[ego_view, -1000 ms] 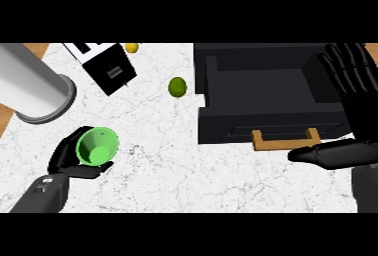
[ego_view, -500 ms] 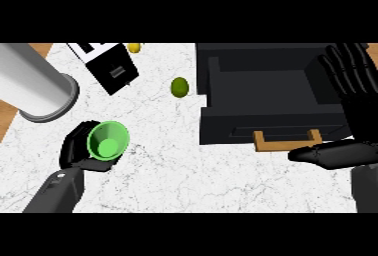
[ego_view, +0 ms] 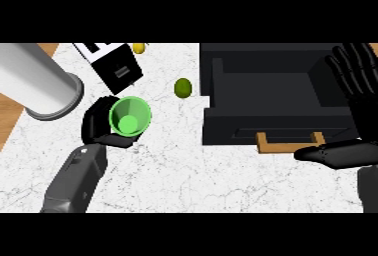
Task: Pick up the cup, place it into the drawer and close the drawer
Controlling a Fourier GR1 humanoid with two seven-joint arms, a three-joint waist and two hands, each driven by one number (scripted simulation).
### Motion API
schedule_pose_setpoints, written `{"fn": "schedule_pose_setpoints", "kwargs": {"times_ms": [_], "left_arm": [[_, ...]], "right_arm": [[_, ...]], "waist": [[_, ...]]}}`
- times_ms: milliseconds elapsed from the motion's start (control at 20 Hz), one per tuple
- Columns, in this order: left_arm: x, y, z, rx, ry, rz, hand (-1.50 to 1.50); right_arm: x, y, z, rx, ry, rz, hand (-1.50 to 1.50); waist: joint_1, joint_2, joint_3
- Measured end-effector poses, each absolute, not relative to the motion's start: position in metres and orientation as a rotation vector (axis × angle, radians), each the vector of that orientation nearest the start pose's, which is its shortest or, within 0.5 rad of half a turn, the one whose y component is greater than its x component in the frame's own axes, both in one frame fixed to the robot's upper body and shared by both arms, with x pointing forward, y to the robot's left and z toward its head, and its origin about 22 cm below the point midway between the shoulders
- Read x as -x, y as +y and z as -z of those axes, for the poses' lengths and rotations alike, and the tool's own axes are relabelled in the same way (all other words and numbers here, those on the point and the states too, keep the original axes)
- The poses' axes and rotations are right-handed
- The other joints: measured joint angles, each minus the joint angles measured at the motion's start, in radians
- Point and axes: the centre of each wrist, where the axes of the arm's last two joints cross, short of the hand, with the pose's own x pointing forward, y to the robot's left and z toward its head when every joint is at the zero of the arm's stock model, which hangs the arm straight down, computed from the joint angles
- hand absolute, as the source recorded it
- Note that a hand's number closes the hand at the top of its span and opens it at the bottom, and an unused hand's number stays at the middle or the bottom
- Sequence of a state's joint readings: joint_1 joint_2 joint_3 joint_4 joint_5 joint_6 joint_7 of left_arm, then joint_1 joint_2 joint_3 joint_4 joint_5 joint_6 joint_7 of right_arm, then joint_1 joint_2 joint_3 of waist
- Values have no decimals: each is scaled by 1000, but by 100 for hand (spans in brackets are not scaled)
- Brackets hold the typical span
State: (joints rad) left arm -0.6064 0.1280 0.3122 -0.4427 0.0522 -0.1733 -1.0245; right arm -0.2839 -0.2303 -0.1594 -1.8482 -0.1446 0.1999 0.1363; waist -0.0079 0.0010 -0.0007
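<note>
fingers of the left hand (ego_view: 100,125) curl round the green cup (ego_view: 130,116), left of the open black drawer (ego_view: 277,95); the right hand (ego_view: 354,70) rests open, fingers straight, at the drawer's right side. carried across, the smooth tapered cup might clip the boxy drawer's wall or the small olive fruit (ego_view: 183,87) on the marbled white surface (ego_view: 199,175)
</note>
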Motion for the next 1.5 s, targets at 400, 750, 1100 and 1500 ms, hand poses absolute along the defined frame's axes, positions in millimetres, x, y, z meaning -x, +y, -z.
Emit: {"fn": "schedule_pose_setpoints", "kwargs": {"times_ms": [400,750,1100,1500], "left_arm": [[-397,192,-3,250,-2149,13,150],[-423,131,-96,277,-2164,105,150],[-435,74,-162,215,-2109,158,150],[-444,38,-173,76,-1949,234,150]], "right_arm": [[-270,-269,-148,-1,-1968,-267,-150],[-277,-273,-148,1,-1974,-257,-150],[-276,-279,-142,-11,-1985,-266,-150],[-279,-270,-147,-34,-2003,-282,-150]], "waist": [[14,-8,1],[8,-6,1],[-16,0,2],[-54,11,2]]}}
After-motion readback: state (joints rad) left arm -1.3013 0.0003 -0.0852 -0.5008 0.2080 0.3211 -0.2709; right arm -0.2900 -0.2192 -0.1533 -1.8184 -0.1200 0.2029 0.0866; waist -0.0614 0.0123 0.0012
